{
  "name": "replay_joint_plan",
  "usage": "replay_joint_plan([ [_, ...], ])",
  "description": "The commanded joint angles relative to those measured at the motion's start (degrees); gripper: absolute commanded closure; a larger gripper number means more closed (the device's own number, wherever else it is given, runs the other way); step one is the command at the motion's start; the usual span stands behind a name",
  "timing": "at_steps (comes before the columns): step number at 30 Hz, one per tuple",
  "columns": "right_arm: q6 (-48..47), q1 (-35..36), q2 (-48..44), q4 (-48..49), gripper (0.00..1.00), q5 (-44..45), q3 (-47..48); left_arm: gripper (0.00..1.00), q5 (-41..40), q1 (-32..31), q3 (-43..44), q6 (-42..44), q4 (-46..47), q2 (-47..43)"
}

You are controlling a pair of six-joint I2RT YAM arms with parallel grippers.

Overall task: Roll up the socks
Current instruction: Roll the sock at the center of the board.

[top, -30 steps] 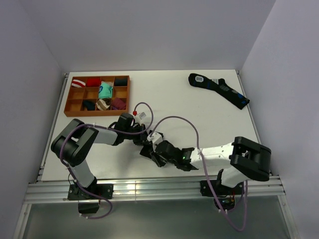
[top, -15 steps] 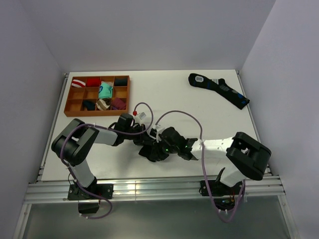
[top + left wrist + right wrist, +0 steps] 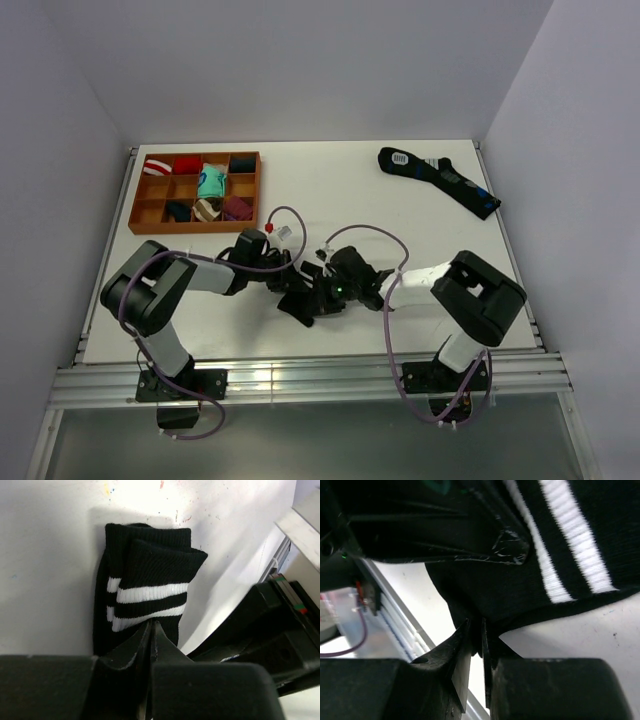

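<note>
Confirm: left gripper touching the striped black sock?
Touching. Left wrist view: the left gripper is closed, its fingertips pinching the black sock just below its white stripes.

the socks [image 3: 150, 580] lie near the table's [image 3: 350, 200] front middle, between my left pincer [image 3: 150, 630] and right pincer [image 3: 476, 630]. behind, far left, sits the compartment tray [image 3: 133, 205]; far right, the long sock [image 3: 440, 178].

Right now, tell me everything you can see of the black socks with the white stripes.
The socks are a black pair in ribbed knit, laid one on the other with the cuffs slightly offset, each cuff ringed by two white stripes. They lie flat on the white table between the two arms. The left gripper is pinched on the fabric just below the stripes, and the right gripper nips a dark edge.
</note>
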Motion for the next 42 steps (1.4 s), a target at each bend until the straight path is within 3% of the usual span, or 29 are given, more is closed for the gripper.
replay_joint_plan([
  [1,3.97,-1.84,2.28,1.36,0.81,-1.57,-0.07,0.92,-5.71,-0.02,-2.17,1.8,-4.11,-1.04],
  [9,6.0,-5.27,3.06,-1.79,0.8,-3.76,0.8,0.9,-7.82,-0.02,-4.37,1.54,-3.06,-4.73],
  [14,5.91,-6.94,5.17,-3.9,0.8,-6.22,2.2,0.74,-10.45,-0.11,-5.95,1.8,-2.62,-9.21],
  [19,3.8,-7.21,6.5,-12.58,0.81,-4.65,6.86,0.66,-13.71,-0.73,-7.36,1.71,-2.27,-12.55],
  [25,1.43,-7.21,7.64,-19.81,0.81,-2.71,10.64,0.65,-19.58,-2.57,-10.78,0.92,-2.27,-19.75],
  [28,0.64,-7.12,7.99,-22.18,0.81,-2.1,11.79,0.56,-25.01,-5.11,-12.37,1.01,-3.23,-26.87],
  [34,-1.03,-7.21,8.17,-26.84,0.81,-0.69,14.42,0.56,-35.24,-13.63,-12.46,1.45,-10.42,-34.79],
  [35,-1.38,-7.12,8.34,-27.54,0.81,-0.34,14.86,0.57,-39.85,-14.52,-12.46,1.36,-11.23,-35.84],
  [42,-2.35,-7.12,9.66,-31.32,0.81,-0.42,18.9,0.63,-48.93,-20.76,-13.69,-0.13,-14.4,-37.43],
])
